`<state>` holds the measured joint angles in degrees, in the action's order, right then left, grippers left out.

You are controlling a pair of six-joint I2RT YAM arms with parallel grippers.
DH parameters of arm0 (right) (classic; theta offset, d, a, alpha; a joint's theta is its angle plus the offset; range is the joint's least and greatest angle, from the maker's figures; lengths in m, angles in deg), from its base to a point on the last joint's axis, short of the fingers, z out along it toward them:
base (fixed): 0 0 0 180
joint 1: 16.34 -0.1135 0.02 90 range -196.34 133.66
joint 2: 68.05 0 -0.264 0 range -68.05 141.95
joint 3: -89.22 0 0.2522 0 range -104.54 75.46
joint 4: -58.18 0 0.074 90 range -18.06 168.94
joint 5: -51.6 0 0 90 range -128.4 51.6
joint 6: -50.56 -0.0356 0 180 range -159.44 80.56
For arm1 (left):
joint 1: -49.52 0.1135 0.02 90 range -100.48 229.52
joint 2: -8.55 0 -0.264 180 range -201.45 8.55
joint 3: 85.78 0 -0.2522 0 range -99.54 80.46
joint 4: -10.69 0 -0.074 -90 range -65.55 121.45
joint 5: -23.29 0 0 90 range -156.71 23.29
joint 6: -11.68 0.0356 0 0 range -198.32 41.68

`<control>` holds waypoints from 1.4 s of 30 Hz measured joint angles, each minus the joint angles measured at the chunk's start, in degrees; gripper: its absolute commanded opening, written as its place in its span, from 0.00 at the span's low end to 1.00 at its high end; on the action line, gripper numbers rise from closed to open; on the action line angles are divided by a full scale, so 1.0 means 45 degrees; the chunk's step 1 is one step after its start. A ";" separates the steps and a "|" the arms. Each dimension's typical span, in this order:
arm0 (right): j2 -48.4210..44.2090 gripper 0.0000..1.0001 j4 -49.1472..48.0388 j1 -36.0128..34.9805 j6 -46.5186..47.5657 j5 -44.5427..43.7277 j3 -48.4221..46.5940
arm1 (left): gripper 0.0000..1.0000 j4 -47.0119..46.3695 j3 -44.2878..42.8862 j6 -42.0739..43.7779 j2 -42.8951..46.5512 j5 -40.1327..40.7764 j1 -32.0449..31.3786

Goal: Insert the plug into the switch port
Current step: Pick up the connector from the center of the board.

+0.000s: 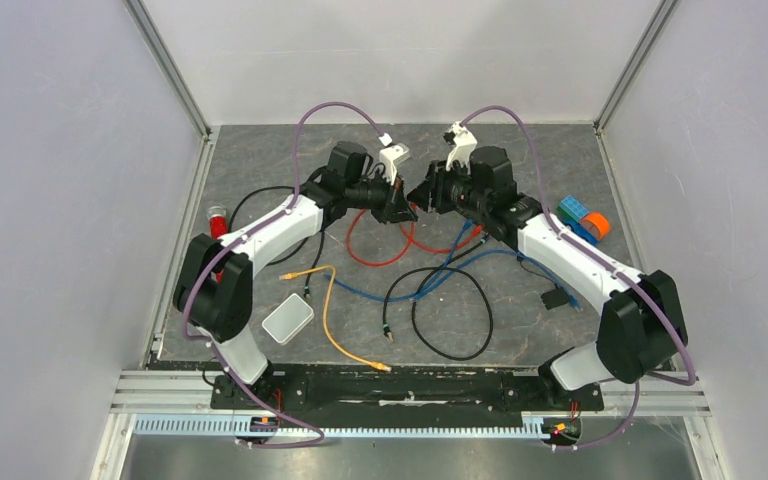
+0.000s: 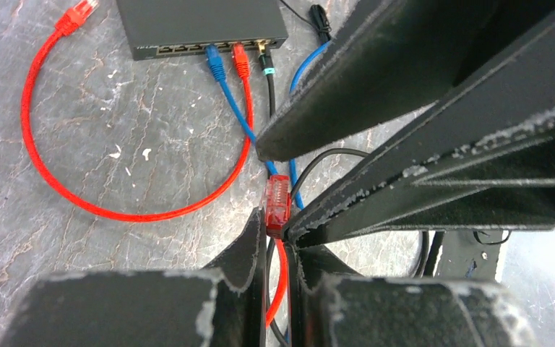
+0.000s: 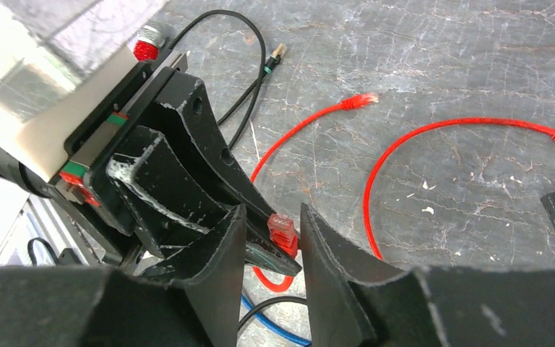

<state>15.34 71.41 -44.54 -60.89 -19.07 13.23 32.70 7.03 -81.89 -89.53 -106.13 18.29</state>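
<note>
Plug (image 2: 277, 206) | clamped in left gripper (image 2: 274, 231) | right gripper (image 3: 273, 215) straddles it closely

Left arm (image 1: 260, 235): reaches from lower left to upper centre of frame.
Right arm (image 1: 570, 255): mirrors it from lower right.
Left pincer (image 2: 276, 230): fingers clamped on the red plug (image 3: 282, 230).
Right pincer (image 3: 273, 213): tip-to-tip with the left, fingers apart, flanking the plug.

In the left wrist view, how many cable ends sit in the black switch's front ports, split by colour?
Blue plastic plug: 1
Red plastic plug: 1
Black lead with gold-and-green metal tip: 1
Total in the flat black network switch: 3
</note>
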 measured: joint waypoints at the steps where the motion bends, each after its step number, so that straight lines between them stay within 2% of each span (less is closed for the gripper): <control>1: 0.0102 0.34 0.0223 -0.0126 0.0083 -0.0272 -0.0170 | 0.02 0.0073 -0.0005 0.0005 -0.0024 0.0107 0.0005; 17: 0.1161 0.27 0.1860 -0.0942 0.0175 -0.2084 -0.1375 | 0.02 0.0923 -0.0005 0.0000 -0.0170 0.1452 0.0024; 28: 0.1263 0.28 0.2205 -0.0962 -0.0243 -0.2409 -0.1365 | 0.04 0.0806 -0.0005 0.0000 -0.0170 0.1438 -0.0010; 30: 0.1263 0.23 0.1996 -0.0952 -0.0267 -0.2327 -0.1239 | 0.05 0.0816 -0.0005 0.0000 -0.0170 0.1443 -0.0010; 33: 0.1268 0.11 0.1491 -0.0942 -0.0253 -0.2035 -0.1020 | 0.07 0.0831 -0.0005 -0.0005 -0.0170 0.1457 0.0000; 36: 0.1321 0.00 0.1205 -0.0860 0.0015 -0.1773 -0.0952 | 0.13 0.0821 -0.0005 -0.0005 -0.0170 0.1530 0.0024; 42: 0.1141 0.00 -0.0738 -0.0136 0.0767 -0.0272 0.0253 | 0.39 0.0821 0.0029 -0.0005 -0.0141 0.1632 0.0053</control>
<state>20.48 68.09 -45.15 -57.44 -20.29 14.36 36.39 7.16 -81.92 -90.16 -98.78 18.53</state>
